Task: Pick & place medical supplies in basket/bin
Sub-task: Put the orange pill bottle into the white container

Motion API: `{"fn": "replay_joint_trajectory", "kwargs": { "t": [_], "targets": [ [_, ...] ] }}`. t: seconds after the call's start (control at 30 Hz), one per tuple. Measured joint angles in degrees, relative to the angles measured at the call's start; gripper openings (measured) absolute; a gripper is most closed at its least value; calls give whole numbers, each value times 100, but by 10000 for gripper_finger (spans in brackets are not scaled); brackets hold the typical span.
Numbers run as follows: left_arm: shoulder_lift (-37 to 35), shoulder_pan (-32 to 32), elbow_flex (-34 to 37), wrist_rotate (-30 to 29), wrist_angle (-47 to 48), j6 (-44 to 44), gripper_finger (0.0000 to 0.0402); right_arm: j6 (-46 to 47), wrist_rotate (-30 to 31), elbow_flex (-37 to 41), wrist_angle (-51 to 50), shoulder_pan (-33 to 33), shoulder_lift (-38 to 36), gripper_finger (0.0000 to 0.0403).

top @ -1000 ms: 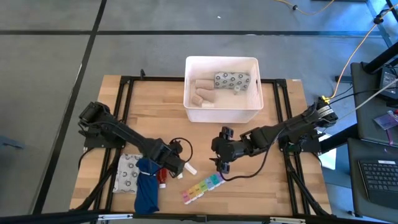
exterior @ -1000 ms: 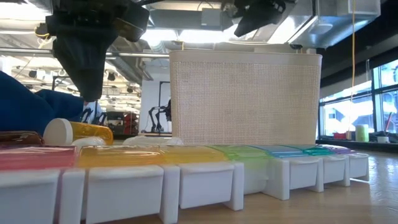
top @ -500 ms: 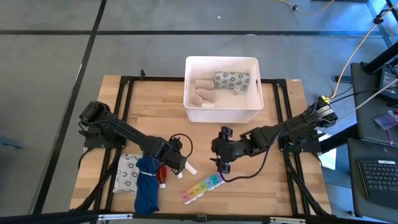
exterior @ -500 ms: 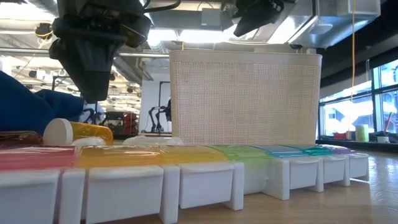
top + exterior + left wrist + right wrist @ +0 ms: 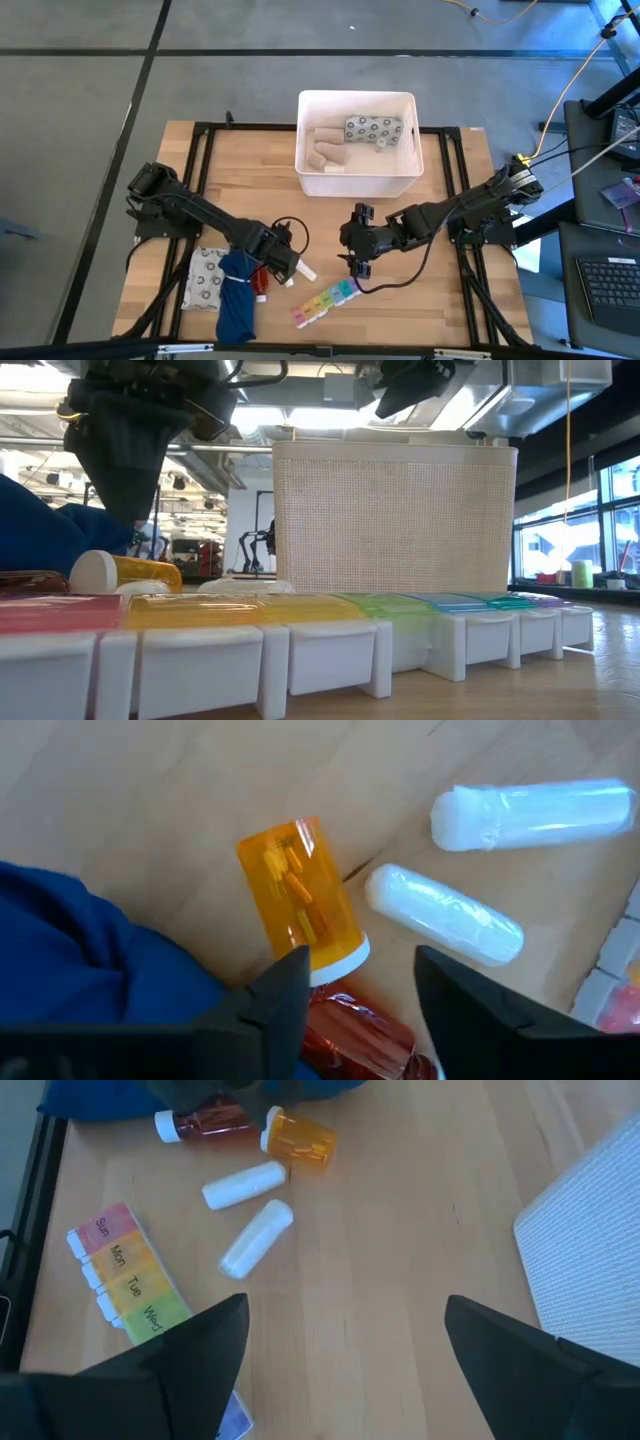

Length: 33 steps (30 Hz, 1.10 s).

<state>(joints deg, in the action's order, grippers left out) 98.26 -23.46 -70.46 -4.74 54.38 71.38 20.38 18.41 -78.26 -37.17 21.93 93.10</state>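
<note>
An orange pill bottle (image 5: 298, 900) with a white cap lies on its side on the table. A red tube (image 5: 362, 1032) and two white gauze rolls (image 5: 446, 914) (image 5: 535, 812) lie beside it. My left gripper (image 5: 362, 966) hangs open just above them, pointing down, with one finger on each side of the bottle's cap end and touching nothing. The rainbow pill organizer (image 5: 326, 299) lies near the table's front edge. My right gripper (image 5: 357, 262) waits open above the table's middle. The white bin (image 5: 357, 143) at the far side holds gauze rolls and a patterned packet.
A blue cloth bundle (image 5: 236, 300) lies at the front left, partly over a grey-patterned white packet (image 5: 205, 279) and close to the bottle. A black cable loops by my left gripper (image 5: 275, 262). Bare wood lies between the bin and the two grippers.
My left gripper has turned a little about its own axis while staying above the orange pill bottle. The supplies on the table have not moved.
</note>
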Motion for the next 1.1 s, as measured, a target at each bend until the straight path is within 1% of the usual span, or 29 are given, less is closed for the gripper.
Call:
{"fn": "replay_joint_trajectory", "kwargs": {
  "t": [0.17, 0.23, 0.3, 0.53, 0.63, 0.73, 0.9, 1.1],
  "targets": [
    [0, 0, 140, 124, 23, 335, 236, -2, 0, 0, 0, 0, 0, 339],
    [0, -1, 209, 241, 10, 331, 252, 1, 0, 0, -1, 0, 0, 339],
    [0, -12, 247, 284, 8, 308, 259, 2, 0, -2, -2, 0, 0, 339],
    [0, -15, 247, 267, -58, 300, 258, -4, 0, -2, -2, -3, 0, 339],
    [0, -15, 247, 139, -60, 303, 260, -4, 0, -2, 0, -7, 0, 339],
    [0, -15, 247, -124, -60, 398, 259, 2, 0, -2, 0, -7, 1, 339],
    [0, -15, 247, -114, -58, 602, 255, 9, 0, -4, 0, -7, 2, 339],
    [112, -15, 243, 51, -57, 693, 255, 11, 0, -4, 2, -7, 2, 339]
  ]
}}
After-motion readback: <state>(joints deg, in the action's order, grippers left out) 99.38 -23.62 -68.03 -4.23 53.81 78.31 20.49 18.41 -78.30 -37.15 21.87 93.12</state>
